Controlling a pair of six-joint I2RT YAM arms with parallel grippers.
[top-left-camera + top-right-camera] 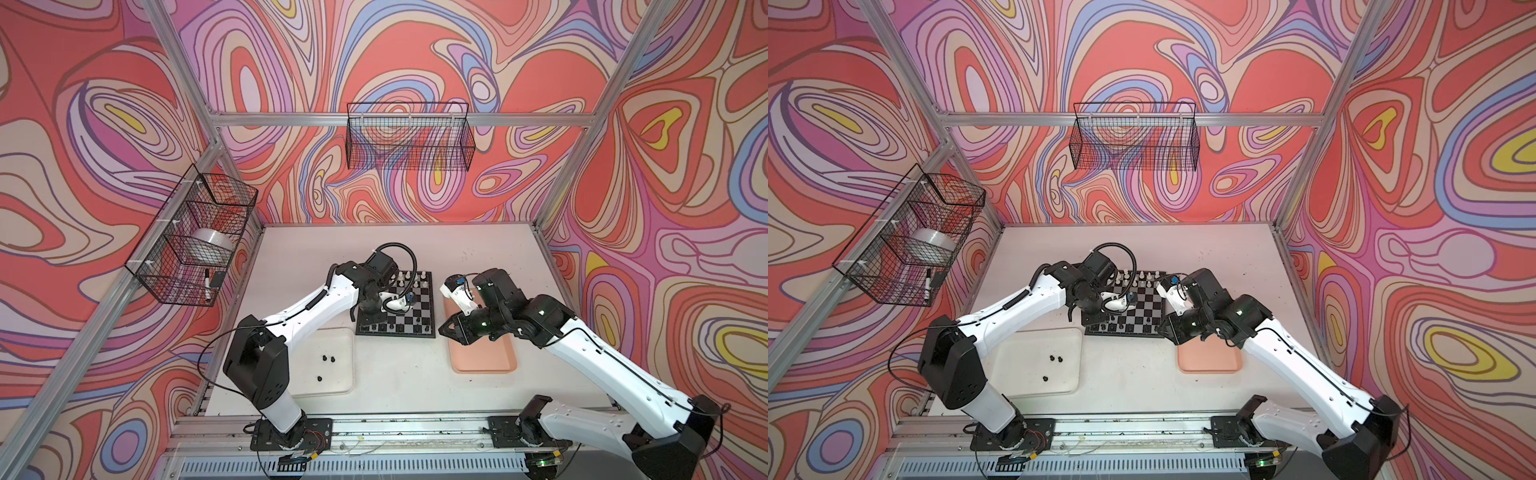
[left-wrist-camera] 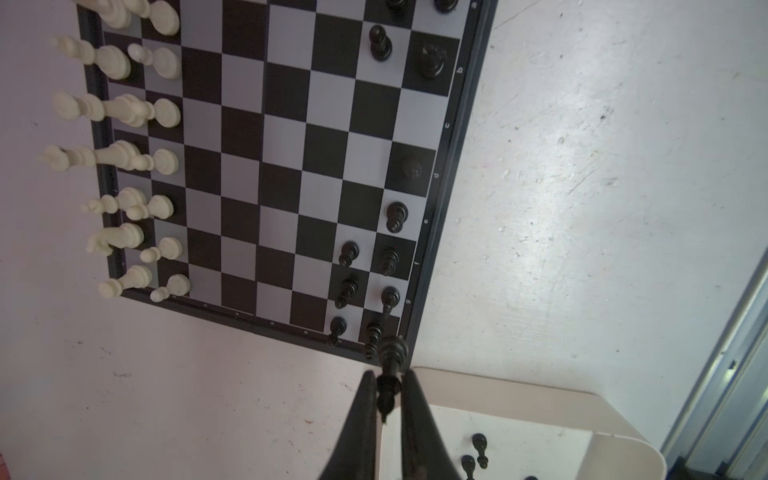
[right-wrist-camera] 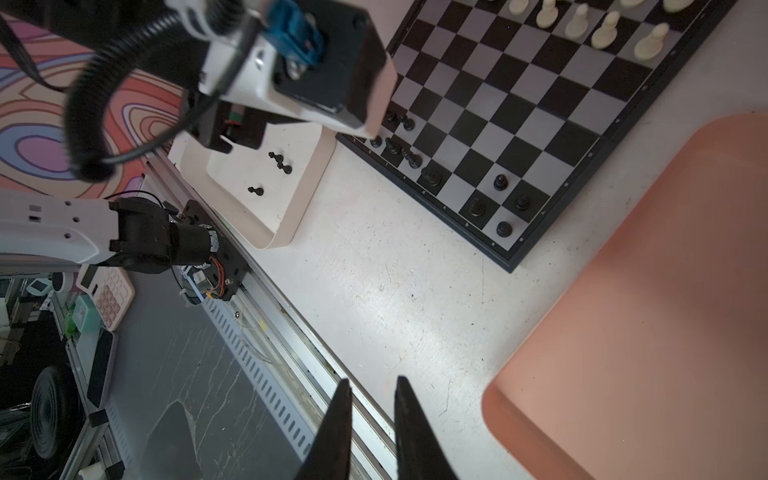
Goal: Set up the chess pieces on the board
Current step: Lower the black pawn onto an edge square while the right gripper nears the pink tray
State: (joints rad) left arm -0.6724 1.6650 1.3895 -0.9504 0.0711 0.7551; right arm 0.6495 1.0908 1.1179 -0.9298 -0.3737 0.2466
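Observation:
The board [image 1: 419,309] lies mid-table, also seen in the left wrist view [image 2: 245,166]. Cream-white chess pieces [image 2: 124,108] fill its two far rows [image 1: 409,275]. Black chess pieces [image 2: 388,262] stand along the near rows, with some squares bare. My left gripper [image 2: 388,376] is shut on a black piece [image 2: 391,353], held over the board's near left corner [image 1: 365,326]. My right gripper [image 3: 370,384] hangs slightly open above the table, nothing between its fingers, beside the pink tray and near the board.
A white tray [image 1: 336,382] at the front left holds three loose black pieces [image 1: 328,358]. A pink tray [image 1: 486,357] lies right of the board. Wire baskets hang on the left wall [image 1: 191,237] and the back wall [image 1: 409,137].

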